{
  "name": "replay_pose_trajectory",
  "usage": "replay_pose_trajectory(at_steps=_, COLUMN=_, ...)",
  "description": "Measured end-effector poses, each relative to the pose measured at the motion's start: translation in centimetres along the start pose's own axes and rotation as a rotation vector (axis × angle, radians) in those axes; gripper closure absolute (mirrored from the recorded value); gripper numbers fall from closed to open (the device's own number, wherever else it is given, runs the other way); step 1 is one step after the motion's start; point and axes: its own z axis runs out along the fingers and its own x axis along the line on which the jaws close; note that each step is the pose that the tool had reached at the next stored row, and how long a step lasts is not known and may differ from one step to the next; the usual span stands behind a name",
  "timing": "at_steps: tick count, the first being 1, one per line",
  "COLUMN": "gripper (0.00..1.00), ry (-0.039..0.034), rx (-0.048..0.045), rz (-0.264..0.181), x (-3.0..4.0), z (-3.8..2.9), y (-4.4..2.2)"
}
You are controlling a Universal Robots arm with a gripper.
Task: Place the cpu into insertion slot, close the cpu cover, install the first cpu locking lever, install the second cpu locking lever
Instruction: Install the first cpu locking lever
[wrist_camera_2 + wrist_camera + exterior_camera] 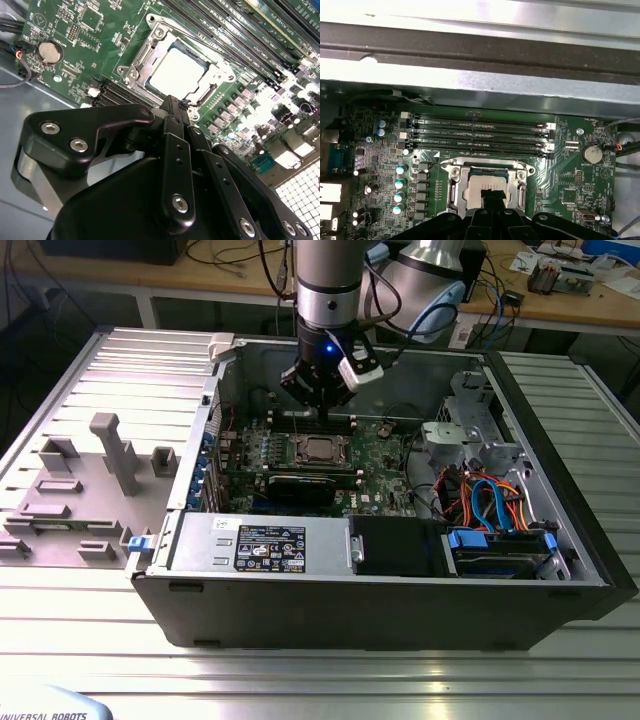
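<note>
The cpu [177, 74], a pale silvery square, lies in the insertion slot [320, 450] in the middle of the green motherboard [100, 30]. The cpu cover [142, 57], a grey metal frame, lies flat around it. A thin metal lever rod [210, 50] runs along one side of the socket. My gripper [172, 106] is shut with nothing between its black fingers, its tip just above the socket's edge. The first wrist view has the fingertips [492, 194] over the cpu [487, 181]. In the exterior view the gripper [322, 408] hangs above the board, just behind the socket.
Long black memory slots [480, 132] run beside the socket. A black graphics card [300, 487] and a power supply [260, 543] sit in front of it in the exterior view. Cables and drive bays [490, 510] fill the case's right. The case walls [400, 605] enclose everything.
</note>
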Motion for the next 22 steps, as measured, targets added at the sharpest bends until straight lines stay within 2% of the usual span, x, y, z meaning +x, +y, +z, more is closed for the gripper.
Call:
replay_pose_trajectory(at_steps=4, gripper=0.89, ry=0.0148, rx=-0.0032, rz=0.001, x=0.14, z=0.01, y=0.01)
replay_pose_trajectory(at_steps=11, gripper=0.89, ry=0.0153, rx=-0.0035, rz=0.002, x=2.33, z=-0.07, y=0.18)
replay_pose_trajectory(at_steps=14, gripper=0.89, ry=0.0152, rx=-0.0033, rz=0.008, x=2.92, z=-0.1, y=0.22)
replay_pose_trajectory(at_steps=18, gripper=0.89, ry=0.0144, rx=-0.0023, rz=0.038, x=3.16, z=-0.09, y=0.24)
replay_pose_trajectory(at_steps=22, gripper=0.89, ry=0.0144, rx=-0.0023, rz=0.038, x=4.08, z=-0.13, y=0.31)
